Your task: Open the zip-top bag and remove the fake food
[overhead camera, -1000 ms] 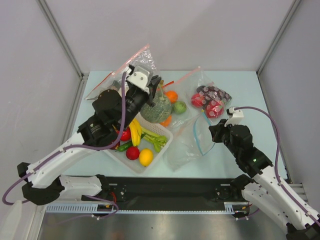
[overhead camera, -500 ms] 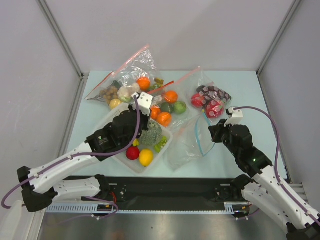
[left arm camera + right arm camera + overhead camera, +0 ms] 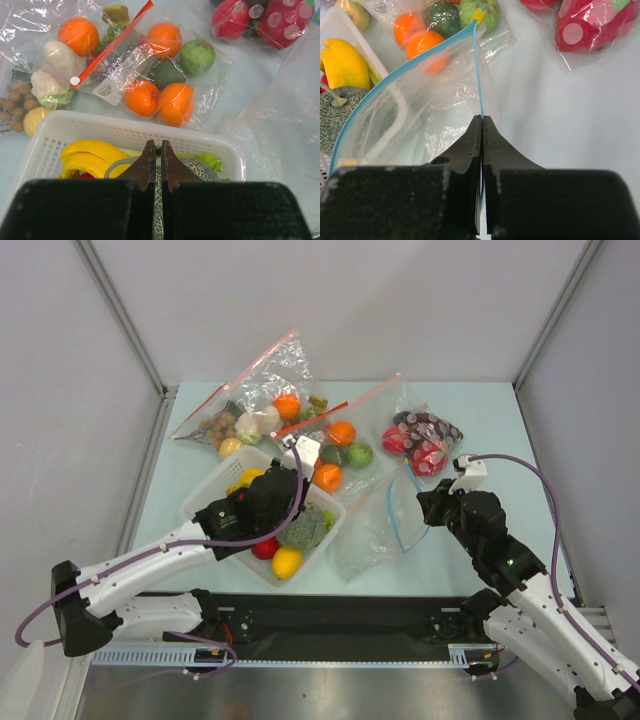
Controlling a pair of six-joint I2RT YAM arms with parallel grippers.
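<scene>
The right jaws pinch the zip-top bag (image 3: 410, 110); left jaws are shut over the melon (image 3: 192, 170). Part them low in the basket (image 3: 125, 131).

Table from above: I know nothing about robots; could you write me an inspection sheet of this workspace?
Surface: pale blue table, nothing spilled seen.
Job's things: zip-top bag open, looks empty; melon, banana and other fake food lie in the white basket.
Clutter: two red-strip bags of toy food; one bag of red spotted pieces.
Grippers: left gripper shut above the melon; right gripper shut on the bag's blue strip.
Cables: a purple cable runs along each arm.
Surroundings: plain grey walls, nothing else seen.
</scene>
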